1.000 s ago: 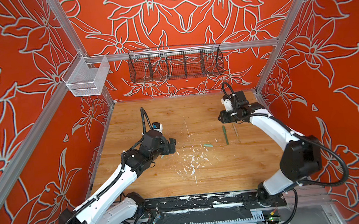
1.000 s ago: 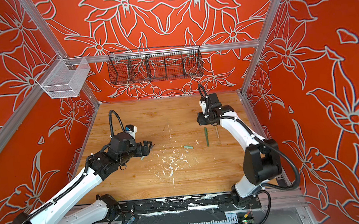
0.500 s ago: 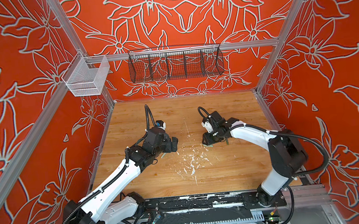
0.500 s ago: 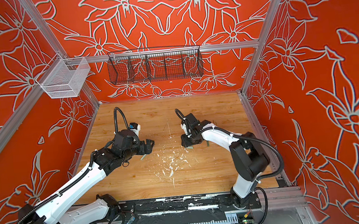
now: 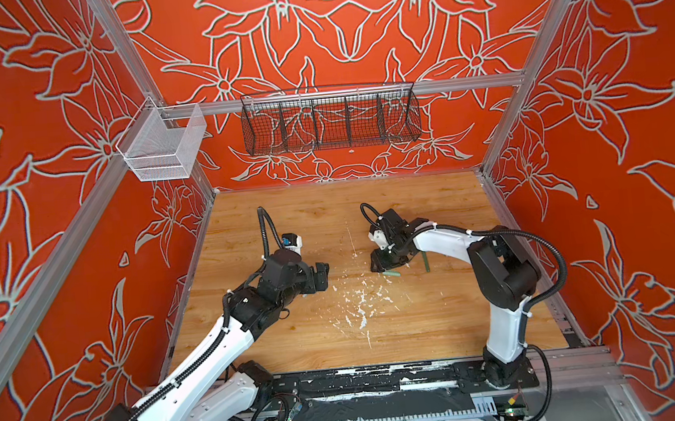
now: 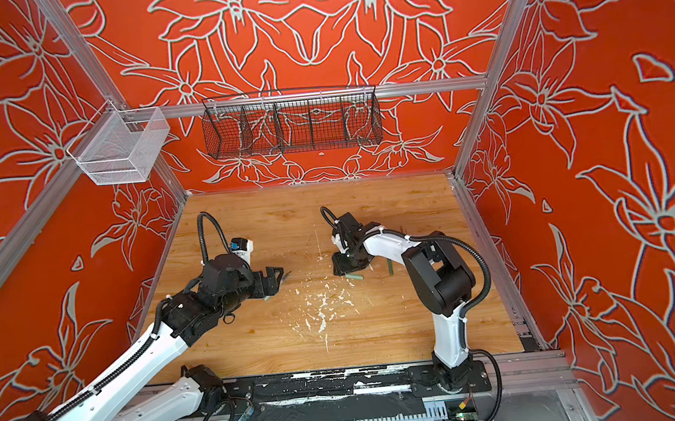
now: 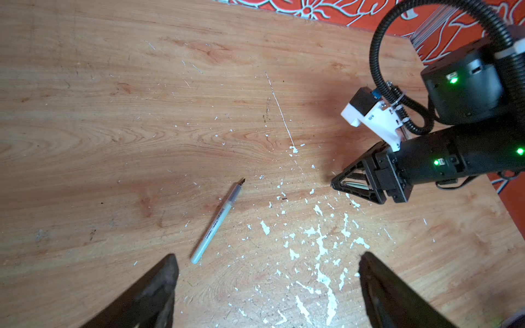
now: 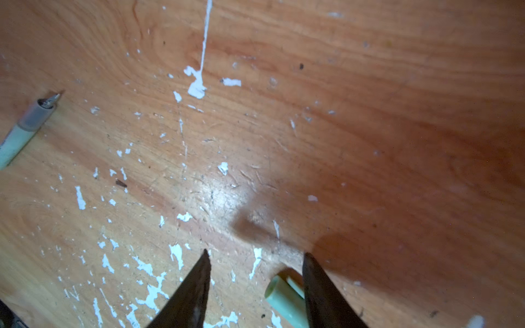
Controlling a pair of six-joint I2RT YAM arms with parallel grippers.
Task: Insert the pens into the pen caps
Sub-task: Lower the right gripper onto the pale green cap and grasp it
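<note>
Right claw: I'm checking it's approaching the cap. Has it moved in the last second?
Yes. In a top view the right claw came left and forward, from behind the dark pen to its left, by the pale cap.

bare wood [image 7: 113,113] around pen [image 7: 217,220], cap [image 8: 282,301] beside right pincer [image 8: 255,254]

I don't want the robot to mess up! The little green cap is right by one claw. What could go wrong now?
The pale green cap lies off-centre between the fingers of the open right gripper, close by one of them. Closing may push or roll it away instead of catching it.

The pale green pen lies flat well below the open left gripper, not centred. A grab there might miss or pinch it crooked.
</note>
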